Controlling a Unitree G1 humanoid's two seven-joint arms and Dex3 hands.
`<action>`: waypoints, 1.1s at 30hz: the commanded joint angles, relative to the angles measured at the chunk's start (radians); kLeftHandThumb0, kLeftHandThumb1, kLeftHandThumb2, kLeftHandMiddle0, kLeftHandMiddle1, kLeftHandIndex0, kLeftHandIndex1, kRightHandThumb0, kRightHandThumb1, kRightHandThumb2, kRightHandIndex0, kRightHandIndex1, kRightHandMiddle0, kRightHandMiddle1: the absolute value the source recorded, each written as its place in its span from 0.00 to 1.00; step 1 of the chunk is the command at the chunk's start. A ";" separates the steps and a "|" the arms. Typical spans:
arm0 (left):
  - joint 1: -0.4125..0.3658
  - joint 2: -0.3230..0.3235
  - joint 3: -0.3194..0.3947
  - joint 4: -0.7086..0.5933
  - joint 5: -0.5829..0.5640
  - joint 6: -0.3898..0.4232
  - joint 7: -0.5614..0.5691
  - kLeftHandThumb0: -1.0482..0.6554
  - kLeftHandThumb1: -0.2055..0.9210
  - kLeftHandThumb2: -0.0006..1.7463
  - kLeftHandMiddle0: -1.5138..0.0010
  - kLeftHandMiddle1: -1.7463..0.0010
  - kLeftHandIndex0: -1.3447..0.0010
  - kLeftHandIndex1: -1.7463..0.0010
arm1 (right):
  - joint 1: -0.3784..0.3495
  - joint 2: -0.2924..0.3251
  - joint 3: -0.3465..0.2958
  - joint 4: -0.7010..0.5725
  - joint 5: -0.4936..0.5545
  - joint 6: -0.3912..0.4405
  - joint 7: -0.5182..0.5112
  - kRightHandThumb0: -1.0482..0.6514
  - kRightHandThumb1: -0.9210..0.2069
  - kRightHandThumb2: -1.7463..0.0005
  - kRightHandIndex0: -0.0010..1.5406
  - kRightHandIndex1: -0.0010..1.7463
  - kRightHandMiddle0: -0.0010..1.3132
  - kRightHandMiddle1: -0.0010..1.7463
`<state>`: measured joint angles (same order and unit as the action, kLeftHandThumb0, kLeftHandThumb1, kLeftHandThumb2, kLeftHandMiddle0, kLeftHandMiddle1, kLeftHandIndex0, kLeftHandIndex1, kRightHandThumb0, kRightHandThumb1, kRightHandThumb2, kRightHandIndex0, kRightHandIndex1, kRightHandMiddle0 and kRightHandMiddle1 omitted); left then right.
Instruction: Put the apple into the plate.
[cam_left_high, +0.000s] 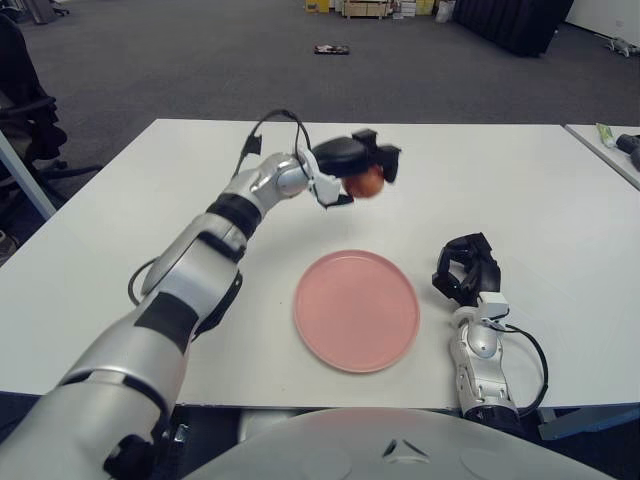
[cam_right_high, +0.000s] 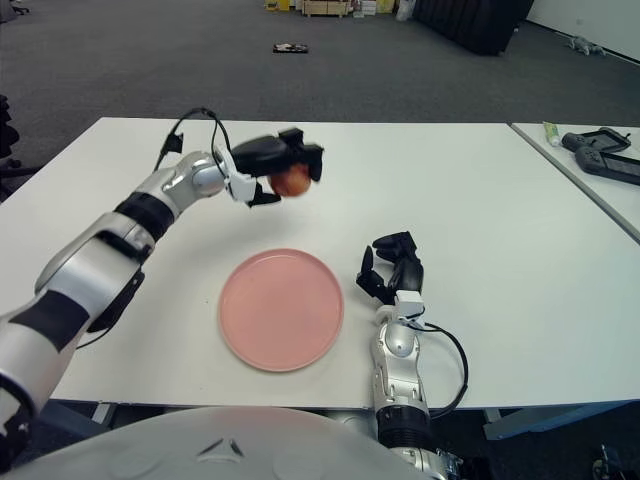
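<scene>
A red-orange apple (cam_left_high: 366, 181) hangs in the air, held from above by my left hand (cam_left_high: 362, 165), whose dark fingers curl around it. The hand and apple are above the table, beyond the far edge of the pink plate (cam_left_high: 357, 309) and slightly to its right of centre. In the right eye view the apple (cam_right_high: 291, 180) shows above the plate (cam_right_high: 281, 308) too. The plate lies flat near the table's front edge with nothing on it. My right hand (cam_left_high: 467, 271) shows just right of the plate, idle, fingers curled with nothing in them.
The white table (cam_left_high: 520, 190) stretches wide on all sides of the plate. A second table (cam_right_high: 590, 150) at the far right carries a dark controller and a small tube. A black chair (cam_left_high: 25, 110) stands off the left edge.
</scene>
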<state>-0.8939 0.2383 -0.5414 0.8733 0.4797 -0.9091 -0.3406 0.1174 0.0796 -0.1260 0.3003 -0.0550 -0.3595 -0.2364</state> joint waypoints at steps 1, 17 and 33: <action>0.043 0.036 -0.005 -0.052 -0.053 -0.003 -0.106 0.62 0.21 0.93 0.47 0.00 0.53 0.03 | 0.015 -0.007 -0.002 0.045 -0.001 0.018 0.002 0.36 0.40 0.36 0.53 1.00 0.37 1.00; 0.147 0.034 -0.079 -0.125 -0.137 -0.010 -0.441 0.62 0.19 0.95 0.47 0.00 0.52 0.01 | 0.019 0.006 -0.010 0.036 0.034 0.023 0.009 0.37 0.38 0.37 0.52 1.00 0.36 1.00; 0.254 0.022 -0.143 -0.089 0.024 -0.043 -0.331 0.62 0.21 0.94 0.49 0.02 0.51 0.00 | 0.036 0.015 -0.012 0.016 0.052 0.006 0.026 0.37 0.34 0.40 0.48 1.00 0.34 1.00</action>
<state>-0.6915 0.2575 -0.6354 0.7474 0.4151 -0.9507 -0.7020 0.1218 0.0878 -0.1332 0.2901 -0.0115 -0.3697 -0.2102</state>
